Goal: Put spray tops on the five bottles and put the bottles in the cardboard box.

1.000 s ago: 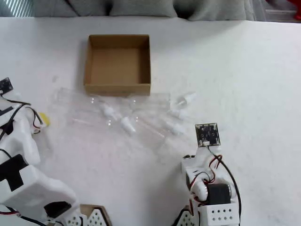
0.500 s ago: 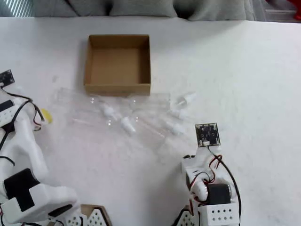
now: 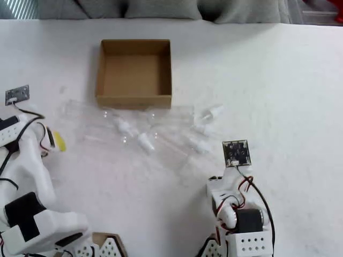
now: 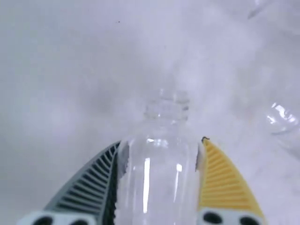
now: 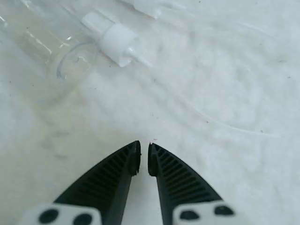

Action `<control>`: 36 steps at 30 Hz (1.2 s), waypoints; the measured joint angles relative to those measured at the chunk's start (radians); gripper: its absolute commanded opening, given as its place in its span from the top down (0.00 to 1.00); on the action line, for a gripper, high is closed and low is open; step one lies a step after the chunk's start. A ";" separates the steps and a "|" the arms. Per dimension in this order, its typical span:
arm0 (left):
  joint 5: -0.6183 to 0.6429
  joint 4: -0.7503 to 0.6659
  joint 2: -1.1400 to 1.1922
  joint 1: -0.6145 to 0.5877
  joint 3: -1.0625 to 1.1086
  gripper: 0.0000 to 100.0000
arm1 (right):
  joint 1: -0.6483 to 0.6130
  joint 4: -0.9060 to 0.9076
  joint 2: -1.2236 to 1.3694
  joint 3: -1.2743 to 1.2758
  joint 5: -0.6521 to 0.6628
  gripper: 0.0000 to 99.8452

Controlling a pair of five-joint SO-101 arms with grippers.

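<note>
Left gripper (image 4: 159, 143) — clamped on bottle (image 4: 157, 183), neck clear, well left of box (image 3: 134, 100). Right gripper (image 5: 140, 159) — nearly shut, empty. Tops (image 3: 146, 142) scattered before box. Bottle to be held steady, neck exposed, for capping.

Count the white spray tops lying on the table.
5 in the high view: two spray tops just in front of the cardboard box, three farther right. Others may be hidden or too faint to tell.
</note>
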 measured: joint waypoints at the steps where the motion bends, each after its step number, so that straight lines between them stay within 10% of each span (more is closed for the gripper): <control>1: -0.028 0.000 0.000 0.000 0.000 0.91 | 0.000 0.000 0.000 0.000 0.000 0.98; 22: -0.103 -0.017 -0.009 -0.002 0.038 0.65 | 0.000 0.000 0.000 0.000 0.000 0.98; 36: -0.092 -0.017 -0.011 -0.018 0.038 0.64 | 0.000 0.000 0.000 0.000 0.000 0.98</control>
